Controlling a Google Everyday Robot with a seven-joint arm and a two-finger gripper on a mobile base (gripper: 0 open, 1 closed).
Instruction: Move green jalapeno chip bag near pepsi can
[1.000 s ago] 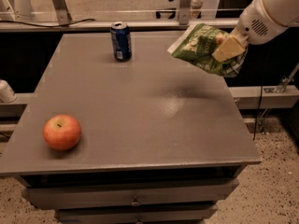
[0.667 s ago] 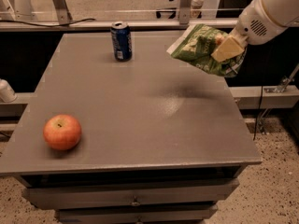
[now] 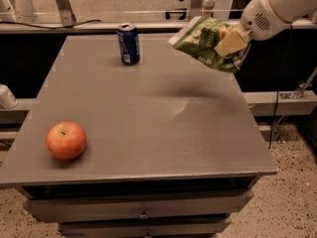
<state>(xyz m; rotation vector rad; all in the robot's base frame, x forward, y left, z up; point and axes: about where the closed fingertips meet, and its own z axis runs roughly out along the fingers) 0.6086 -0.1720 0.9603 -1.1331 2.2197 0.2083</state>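
The green jalapeno chip bag [image 3: 204,42] hangs in the air above the table's far right part, tilted, with its white edge toward the left. My gripper [image 3: 231,41] comes in from the upper right and is shut on the bag's right side. The pepsi can [image 3: 129,44] stands upright at the table's far middle-left, well to the left of the bag. The bag casts a shadow on the tabletop below it.
A red apple [image 3: 66,140] lies near the front left of the grey table [image 3: 148,133]. The table has drawers below its front edge. A low ledge and metal frame legs run behind the table. The floor is on the right.
The gripper and the bag have moved slightly left, toward the can. The can and the apple have not moved.
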